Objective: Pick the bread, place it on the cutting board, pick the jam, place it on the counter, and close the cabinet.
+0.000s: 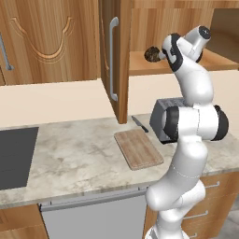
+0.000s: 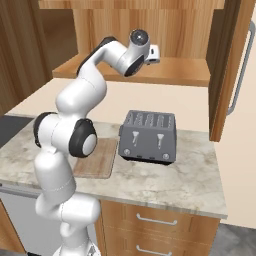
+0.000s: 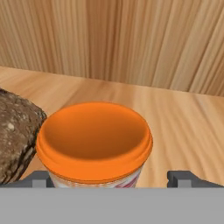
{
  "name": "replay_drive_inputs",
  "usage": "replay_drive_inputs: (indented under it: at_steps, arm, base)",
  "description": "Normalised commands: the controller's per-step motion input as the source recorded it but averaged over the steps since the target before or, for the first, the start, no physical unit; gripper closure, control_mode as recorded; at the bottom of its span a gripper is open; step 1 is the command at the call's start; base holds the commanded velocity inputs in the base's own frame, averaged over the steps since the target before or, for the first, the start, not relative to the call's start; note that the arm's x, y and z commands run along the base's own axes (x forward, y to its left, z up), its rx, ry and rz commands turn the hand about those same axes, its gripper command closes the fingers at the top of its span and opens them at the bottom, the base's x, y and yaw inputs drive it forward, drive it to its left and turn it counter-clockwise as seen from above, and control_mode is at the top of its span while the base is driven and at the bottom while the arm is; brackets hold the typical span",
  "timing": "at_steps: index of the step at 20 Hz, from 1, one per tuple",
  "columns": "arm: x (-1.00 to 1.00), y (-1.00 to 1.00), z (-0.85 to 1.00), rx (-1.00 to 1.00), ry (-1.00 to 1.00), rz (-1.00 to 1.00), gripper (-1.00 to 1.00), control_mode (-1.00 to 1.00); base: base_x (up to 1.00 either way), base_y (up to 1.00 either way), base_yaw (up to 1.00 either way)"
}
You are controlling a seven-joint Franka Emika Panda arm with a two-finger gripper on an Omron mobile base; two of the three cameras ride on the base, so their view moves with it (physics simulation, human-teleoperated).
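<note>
Even, bright rendered light, no glare; a soft shadow sits under the grey metal toaster (image 2: pixel 148 137) on the marbled stone bench (image 1: pixel 79 158); hand view close and slightly soft

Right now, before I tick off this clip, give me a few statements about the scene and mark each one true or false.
1. The bread already lies on the cutting board. False: it sits on the cabinet shelf, and the board is bare.
2. The jam stands between the open fingers, not yet gripped. True.
3. The cabinet doors are shut. False: a door stands open, showing the shelf.
4. In the hand view the bread sits right beside the jam. True.
5. The toaster stands on the counter. True.
6. The knife rests on the cutting board. False: it lies on the counter behind the board.
</note>
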Motion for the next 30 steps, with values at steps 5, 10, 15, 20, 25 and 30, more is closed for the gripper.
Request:
replay_drive_inputs:
  at_steps: [5, 10, 15, 20, 25, 30]
  arm:
    - [0.24, 0.00, 0.00, 0.00, 0.00, 0.01, -1.00, -1.00]
    - [0.03, 0.00, 0.00, 0.00, 0.00, 0.04, -1.00, -1.00]
    - [0.00, 0.00, 0.00, 0.00, 0.00, 0.06, -1.00, -1.00]
    - [0.00, 0.00, 0.00, 0.00, 0.00, 0.07, -1.00, -1.00]
    - [0.00, 0.03, 0.00, 0.00, 0.00, 0.07, -1.00, -1.00]
    - [0.00, 0.10, 0.00, 0.00, 0.00, 0.07, -1.00, -1.00]
  base:
    - [0.00, 0.00, 0.00]
    - [0.00, 0.00, 0.00]
    - [0.00, 0.00, 0.00]
    - [0.00, 0.00, 0.00]
    - [0.00, 0.00, 0.00]
    - [0.00, 0.00, 0.00]
